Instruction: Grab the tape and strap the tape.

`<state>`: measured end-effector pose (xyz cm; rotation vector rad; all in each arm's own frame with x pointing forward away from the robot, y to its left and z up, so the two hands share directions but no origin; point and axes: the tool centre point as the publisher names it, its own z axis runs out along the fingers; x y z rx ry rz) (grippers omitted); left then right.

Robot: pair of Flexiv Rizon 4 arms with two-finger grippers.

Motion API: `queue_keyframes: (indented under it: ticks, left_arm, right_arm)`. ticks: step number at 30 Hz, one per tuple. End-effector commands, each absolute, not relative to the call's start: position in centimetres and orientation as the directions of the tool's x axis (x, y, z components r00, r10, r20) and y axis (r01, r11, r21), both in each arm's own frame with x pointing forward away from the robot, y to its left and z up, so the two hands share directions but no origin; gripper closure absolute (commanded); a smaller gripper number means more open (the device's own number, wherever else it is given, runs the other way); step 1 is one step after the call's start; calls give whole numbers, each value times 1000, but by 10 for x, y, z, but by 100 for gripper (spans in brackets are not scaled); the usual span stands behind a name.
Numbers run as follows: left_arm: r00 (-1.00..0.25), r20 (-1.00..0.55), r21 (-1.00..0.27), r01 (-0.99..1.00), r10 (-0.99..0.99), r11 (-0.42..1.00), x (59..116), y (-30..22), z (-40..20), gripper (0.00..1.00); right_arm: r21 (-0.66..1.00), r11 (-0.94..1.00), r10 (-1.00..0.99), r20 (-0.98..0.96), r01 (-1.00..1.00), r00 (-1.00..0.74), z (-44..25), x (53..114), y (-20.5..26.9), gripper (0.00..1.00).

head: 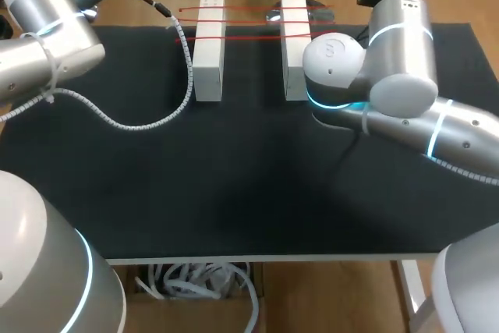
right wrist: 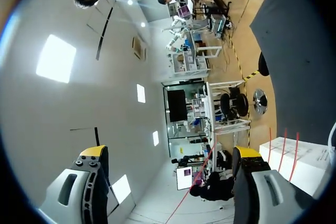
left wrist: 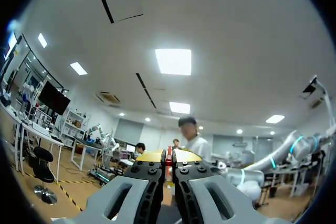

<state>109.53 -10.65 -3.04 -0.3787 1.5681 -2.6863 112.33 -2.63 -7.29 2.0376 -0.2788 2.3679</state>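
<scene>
looking down from overhead, can see the tape (head: pixel 249 9) as three thin red lines stretched over the tops of two white blocks, bridging the gap between them. left block (head: pixel 209 60) and right block (head: pixel 295 60) set parallel, apart, at the far side of the black-topped counter (head: pixel 234 185).

entering at the far left corner: left arm (head: pixel 47 29), with a white spiral-wrapped cable (head: pixel 148 124) drooping from it onto the counter and passing just beside the left block. left claw (left wrist: pixel 169 155) pressed together in its wrist view, aimed upward and away from the counter, pinching a sliver of red tape between the yellow tips.

entering from the right: right arm (head: pixel 390 76), its elbow just beside the right block. right claw (right wrist: pixel 170 151) spread wide in its wrist view, one red strand running through the gap, touching neither finger; beside the claw, a white block crossed by three red strands.
</scene>
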Motion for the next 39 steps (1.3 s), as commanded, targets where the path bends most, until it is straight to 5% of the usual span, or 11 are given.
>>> queue_keyframes:
  ticks: [1, 39]
  left_arm:
    - [-971, 202, -858, -113, -128, -501, 1096, -107, -31, 100]
    - [-971, 202, -858, -113, -128, -501, 1096, -107, -31, 100]
  right_arm:
    - [-130, -985, -110, 980, -116, -166, -69, 1131, -24, 0]
    - [-97, -995, -93, 980, -18, -175, -73, 1136, 14, 0]
